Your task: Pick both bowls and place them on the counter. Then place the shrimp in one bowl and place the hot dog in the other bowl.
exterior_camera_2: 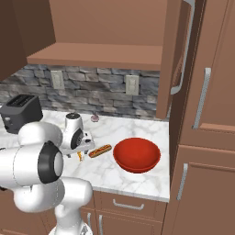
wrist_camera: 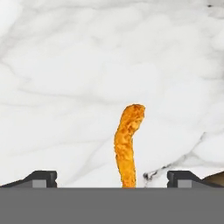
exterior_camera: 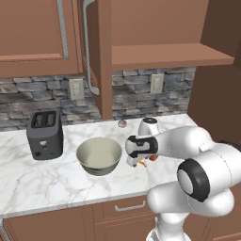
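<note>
Both bowls stand on the white marble counter (exterior_camera: 42,183): the deep grey-beige bowl (exterior_camera: 99,155) to the left of my hand, the wide red bowl (exterior_camera_2: 137,154) to its right. The thin orange shrimp (wrist_camera: 127,144) lies on the marble directly under my gripper (wrist_camera: 113,179), which is open with one fingertip on either side of it and no contact. In the base views the gripper (exterior_camera: 135,162) (exterior_camera_2: 76,153) points down just over the shrimp (exterior_camera: 143,163) (exterior_camera_2: 81,157). The hot dog (exterior_camera_2: 100,150) lies between the shrimp and the red bowl.
A black toaster (exterior_camera: 44,134) stands at the left of the counter. A small pinkish bulb (exterior_camera: 122,124) sits by the stone backsplash. An open cabinet door (exterior_camera: 94,47) hangs above, and a tall wooden cabinet (exterior_camera_2: 206,137) bounds the counter on the right.
</note>
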Robot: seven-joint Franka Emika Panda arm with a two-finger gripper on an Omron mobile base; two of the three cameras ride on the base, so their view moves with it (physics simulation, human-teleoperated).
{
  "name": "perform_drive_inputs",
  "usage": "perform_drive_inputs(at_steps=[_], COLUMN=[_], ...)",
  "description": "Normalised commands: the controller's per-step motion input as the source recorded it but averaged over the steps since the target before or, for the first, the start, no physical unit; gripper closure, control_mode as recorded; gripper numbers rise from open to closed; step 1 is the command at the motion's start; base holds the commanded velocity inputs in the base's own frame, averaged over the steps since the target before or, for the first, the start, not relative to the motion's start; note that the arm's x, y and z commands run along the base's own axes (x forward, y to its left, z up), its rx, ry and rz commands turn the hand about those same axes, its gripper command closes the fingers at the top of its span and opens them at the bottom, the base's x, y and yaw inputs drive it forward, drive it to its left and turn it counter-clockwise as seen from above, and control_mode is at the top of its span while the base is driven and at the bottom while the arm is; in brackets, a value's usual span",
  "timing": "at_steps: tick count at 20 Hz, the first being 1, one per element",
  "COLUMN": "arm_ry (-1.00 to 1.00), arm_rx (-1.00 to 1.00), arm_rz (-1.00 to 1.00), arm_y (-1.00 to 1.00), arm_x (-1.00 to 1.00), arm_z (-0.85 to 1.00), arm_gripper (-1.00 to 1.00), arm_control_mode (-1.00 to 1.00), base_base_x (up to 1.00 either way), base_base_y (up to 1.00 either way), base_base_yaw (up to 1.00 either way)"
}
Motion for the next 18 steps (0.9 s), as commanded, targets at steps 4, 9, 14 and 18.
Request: perform_drive_inputs(at_steps=[4, 9, 14, 18], arm_ry=[0.00, 0.00, 0.00, 0.00], arm_rx=[0.00, 0.00, 0.00, 0.00], arm_rz=[0.07, 0.08, 0.10, 0.05], arm_y=[0.06, 0.03, 0.00, 0.00], arm_x=[0.07, 0.12, 0.21, 0.14], arm_z=[-0.07, -0.08, -0.12, -0.15], arm_gripper=[-1.00, -1.00, -1.00, -1.00], arm_control_mode=[-1.00, -1.00, -1.00, -1.00], base_base_x=[0.00, 0.00, 0.00, 0.00], base_base_y=[0.00, 0.00, 0.00, 0.00], base_base_yaw=[0.00, 0.00, 0.00, 0.00])
